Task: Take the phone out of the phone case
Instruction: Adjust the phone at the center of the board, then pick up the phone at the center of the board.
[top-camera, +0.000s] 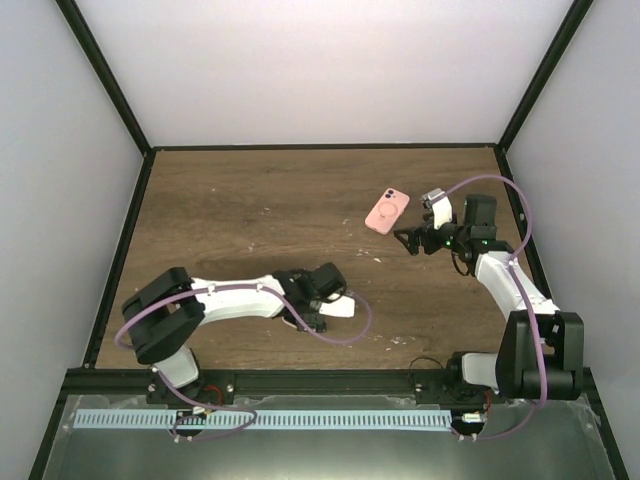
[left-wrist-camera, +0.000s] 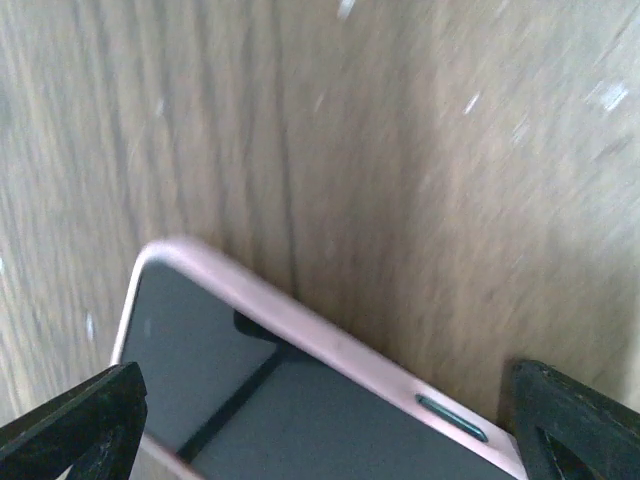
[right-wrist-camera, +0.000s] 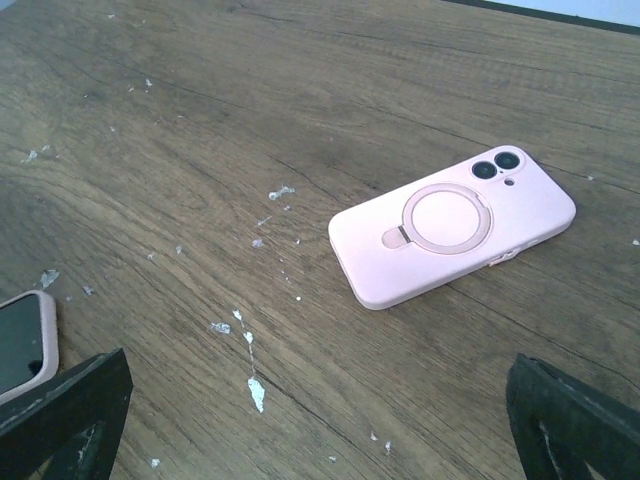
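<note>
Right of centre on table (top-camera: 230, 200), pink phone case (top-camera: 387, 210), off every edge

Cased phone (top-camera: 387, 210) lies face-down on table (top-camera: 230, 220), right of centre; 2nd phone (left-wrist-camera: 250, 390) nearer, left of it, screen-up.

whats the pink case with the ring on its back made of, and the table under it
Case: probably silicone or a soft plastic with a matte finish. It is evenly pink, shows no glare, and has rounded edges.
Table: wood or a wood-look laminate, matte. Brown grain lines run across it, and it is scuffed with white flecks. The look alone does not settle which.
</note>
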